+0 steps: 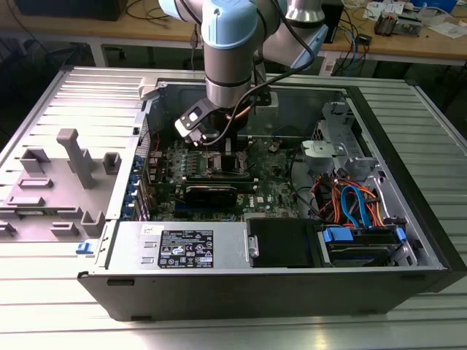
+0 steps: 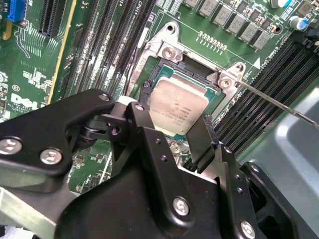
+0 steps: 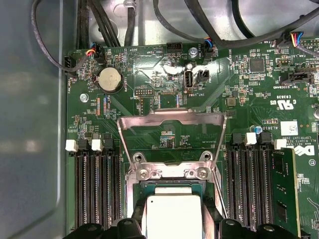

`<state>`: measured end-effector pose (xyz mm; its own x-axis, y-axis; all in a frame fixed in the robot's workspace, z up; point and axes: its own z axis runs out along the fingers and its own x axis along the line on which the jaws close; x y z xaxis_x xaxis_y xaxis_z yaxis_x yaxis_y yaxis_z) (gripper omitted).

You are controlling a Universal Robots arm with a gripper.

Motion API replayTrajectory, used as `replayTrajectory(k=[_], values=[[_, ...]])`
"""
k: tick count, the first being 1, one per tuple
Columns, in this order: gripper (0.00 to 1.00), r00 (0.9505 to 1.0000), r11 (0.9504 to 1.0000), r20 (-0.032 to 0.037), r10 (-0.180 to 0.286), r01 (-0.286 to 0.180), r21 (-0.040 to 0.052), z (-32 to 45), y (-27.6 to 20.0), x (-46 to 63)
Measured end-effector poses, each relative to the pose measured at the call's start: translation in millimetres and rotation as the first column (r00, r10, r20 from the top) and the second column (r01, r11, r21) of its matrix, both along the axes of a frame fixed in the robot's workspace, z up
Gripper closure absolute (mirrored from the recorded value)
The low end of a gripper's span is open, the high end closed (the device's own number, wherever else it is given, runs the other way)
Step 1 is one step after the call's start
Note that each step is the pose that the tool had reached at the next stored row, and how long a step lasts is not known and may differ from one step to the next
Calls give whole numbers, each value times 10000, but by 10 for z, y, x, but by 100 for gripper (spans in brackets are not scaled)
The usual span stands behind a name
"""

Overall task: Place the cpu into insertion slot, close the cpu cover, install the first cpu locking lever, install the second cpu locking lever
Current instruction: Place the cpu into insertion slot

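Plainly, the first step is in hand: the gripper point(image 2: 169, 119) is narrowed onto the cpu point(image 2: 177, 102), with a finger point(image 2: 199, 134) against each of two opposite edges. The chip lies low in the insertion slot point(image 3: 172, 185) (fully seated or slightly proud, I cannot tell). It lies flat, metal top up. Being almost square, it has no real long axis, though its edges run in line with the memory slots point(image 3: 94, 194). Letting go would call for it to sit level inside the slot walls. Beyond, the cpu cover point(image 3: 172, 118) stands tipped open from its hinge at the slot's far side, and a thin locking lever point(image 2: 271, 101) juts free beside it. Farther off, the computer case point(image 1: 219, 288) lies open.
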<state>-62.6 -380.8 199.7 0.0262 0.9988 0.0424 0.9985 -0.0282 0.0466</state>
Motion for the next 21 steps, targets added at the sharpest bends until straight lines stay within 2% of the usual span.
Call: replayTrajectory(k=[1,2,3,7,13,18,19,20,21], values=[[40,10000,10000,-3,1,-1,-6,0,0,0],[40,10000,10000,-4,1,-1,-7,1,-1,0],[33,10000,10000,-7,0,0,-10,2,-2,-1],[33,10000,10000,-7,0,0,-12,3,-2,0],[33,10000,10000,-8,-60,60,-12,-1,33,5],[33,9999,9999,-8,-133,133,-12,-5,34,4],[35,9999,9999,-8,-133,133,-14,-4,33,4],[42,9999,9999,-8,-132,132,-12,-4,34,4],[42,9999,9999,-8,-132,132,-12,-5,34,4]])
